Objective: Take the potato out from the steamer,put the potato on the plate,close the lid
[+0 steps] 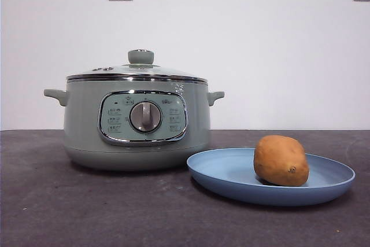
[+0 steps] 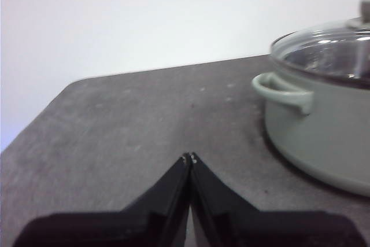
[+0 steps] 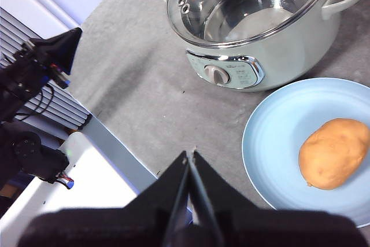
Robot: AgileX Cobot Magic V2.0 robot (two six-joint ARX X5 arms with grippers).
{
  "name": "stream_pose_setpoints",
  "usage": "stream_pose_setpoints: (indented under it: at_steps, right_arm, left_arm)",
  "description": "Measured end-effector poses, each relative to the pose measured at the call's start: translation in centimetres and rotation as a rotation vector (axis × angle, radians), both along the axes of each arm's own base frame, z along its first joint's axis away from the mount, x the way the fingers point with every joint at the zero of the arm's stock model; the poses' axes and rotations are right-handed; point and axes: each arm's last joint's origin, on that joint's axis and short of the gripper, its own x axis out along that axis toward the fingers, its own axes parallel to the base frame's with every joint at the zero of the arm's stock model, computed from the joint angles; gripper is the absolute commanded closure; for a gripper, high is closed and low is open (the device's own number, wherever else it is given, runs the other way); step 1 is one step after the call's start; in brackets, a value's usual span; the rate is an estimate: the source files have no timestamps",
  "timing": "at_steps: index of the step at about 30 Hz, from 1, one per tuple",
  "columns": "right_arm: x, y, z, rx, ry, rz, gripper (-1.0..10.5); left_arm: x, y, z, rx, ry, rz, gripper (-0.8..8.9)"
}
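Potato (image 1: 281, 160) resting on blue plate (image 1: 231, 172), just beside steamer (image 1: 136, 125); lid (image 1: 137, 72) seated on pot; left gripper (image 2: 189, 157) and right gripper (image 3: 189, 153) pressed together, empty, held clear; little risk left, perhaps potato rolling if plate bumped.

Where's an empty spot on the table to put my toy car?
Bare dark table lies in front of the steamer and along its handle side, seen in the left wrist view. It is crowded where the plate, holding the potato, sits close beside the steamer.
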Motion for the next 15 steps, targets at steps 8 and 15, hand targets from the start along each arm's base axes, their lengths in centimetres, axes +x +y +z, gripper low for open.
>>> stream_pose_setpoints:
  at_steps: [8, 15]
  right_arm:
    - [0.0, 0.0, 0.0, 0.0, 0.0, 0.0, 9.5]
    - [0.0, 0.0, 0.0, 0.0, 0.0, 0.0, 9.5]
  left_arm:
    - [0.1, -0.3, -1.1, -0.021, 0.029, 0.001, 8.17]
    - [0.0, -0.6, -1.5, -0.029, 0.066, -0.033, 8.17]
